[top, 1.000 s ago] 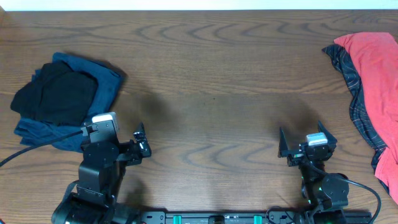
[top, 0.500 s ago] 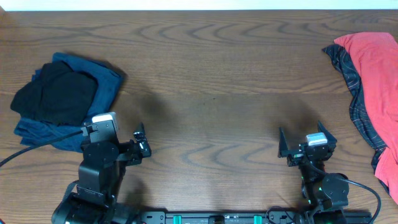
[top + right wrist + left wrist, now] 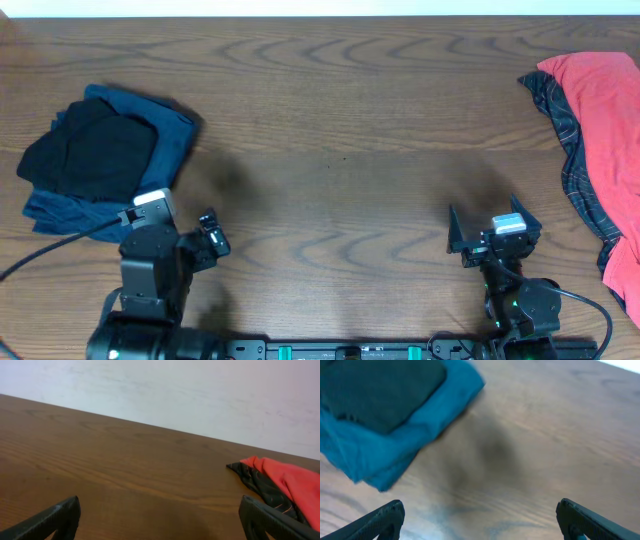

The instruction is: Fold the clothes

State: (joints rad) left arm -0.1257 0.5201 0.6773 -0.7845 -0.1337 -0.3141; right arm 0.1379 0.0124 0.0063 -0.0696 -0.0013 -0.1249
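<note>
Dark brown wood-grain table stretches out under both my arms, and a pale wall rises behind its far edge in the right wrist view. My left gripper is spread wide and grasps nothing. Its two black fingers sit at the bottom corners of the left wrist view, with only wood between them. Ahead of it and to my left, near the table's left edge, lies a crumpled black garment. It rests on top of a bunched blue garment, whose edges stick out around and below the black cloth. From the wrist camera my left fingertips are apart from that pile. From overhead my left arm overlaps the blue cloth's near edge, and I cannot tell whether it touches. My right gripper is likewise released, jaws far apart above bare wood, and holds nothing. Well apart from it, at the table's right edge, a loose red garment lies over a dark plaid piece. The plaid cloth shows along the red one's left side. Both run out of the overhead view on the right.
</note>
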